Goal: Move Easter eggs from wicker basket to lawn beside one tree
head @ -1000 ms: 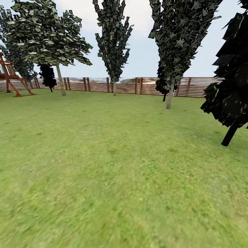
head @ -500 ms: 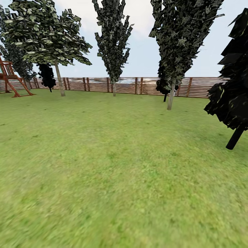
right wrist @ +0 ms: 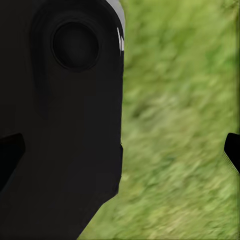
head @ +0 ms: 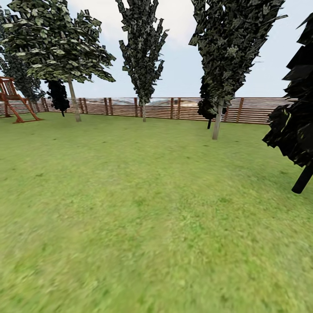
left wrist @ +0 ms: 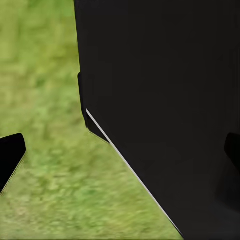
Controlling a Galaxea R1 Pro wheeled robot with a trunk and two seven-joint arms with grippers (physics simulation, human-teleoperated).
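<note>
Green lawn (head: 143, 208), view edged forward

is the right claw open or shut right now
Open. In the right wrist view the right claw has its fingertips far apart at opposite edges, with grass between and nothing held.

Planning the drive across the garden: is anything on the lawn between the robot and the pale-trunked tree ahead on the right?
Nothing visible blocks it. The lawn runs open up to that tree, which stands in front of the fence. A dark-trunked tree stands nearer, off to the right of the path. No basket or eggs are in sight here.
</note>
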